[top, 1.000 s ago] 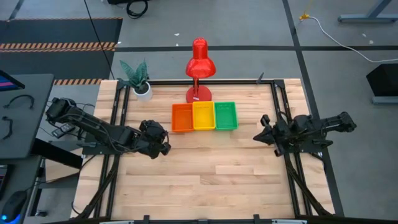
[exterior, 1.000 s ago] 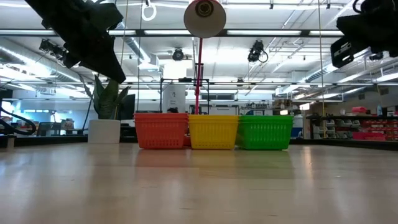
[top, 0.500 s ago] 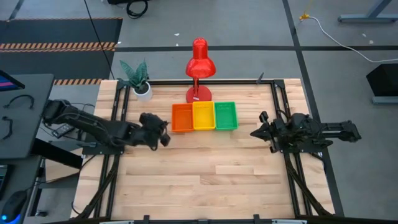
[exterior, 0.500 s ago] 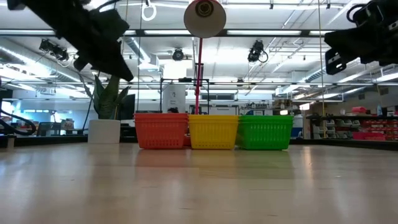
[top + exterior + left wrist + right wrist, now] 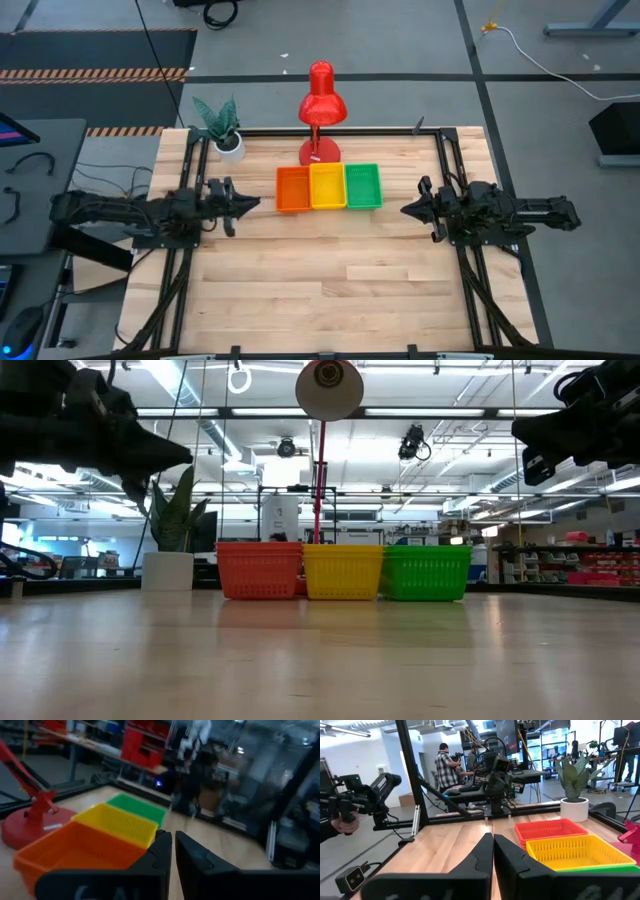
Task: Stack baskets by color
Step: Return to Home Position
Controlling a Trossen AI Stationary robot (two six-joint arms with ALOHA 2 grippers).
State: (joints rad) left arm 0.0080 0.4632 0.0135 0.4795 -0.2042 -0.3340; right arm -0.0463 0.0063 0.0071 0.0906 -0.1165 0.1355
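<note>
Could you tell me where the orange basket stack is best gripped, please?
Probably the outer long wall's rim of the orange stack, from above on the left tool side: the yellow stack crowds the other wall.

overall: indoor, bright, diffuse light from overhead
high view: table [image 5: 330,280] lit evenly edge to edge, no hot spots; only faint, short shadows at the baskets [image 5: 329,188] and under the arms [image 5: 500,212]
low view: ceiling light strips [image 5: 440,412] shine straight into the lens, strong backlight; arms go near-black silhouette; table carries a soft sheen with a dim reflection below the baskets
left wrist view: darkest of the set, background dim; baskets top-lit and stand out against it
right wrist view: bright; white wall [image 5: 375,750] and the far end of the room close to washed out
</note>
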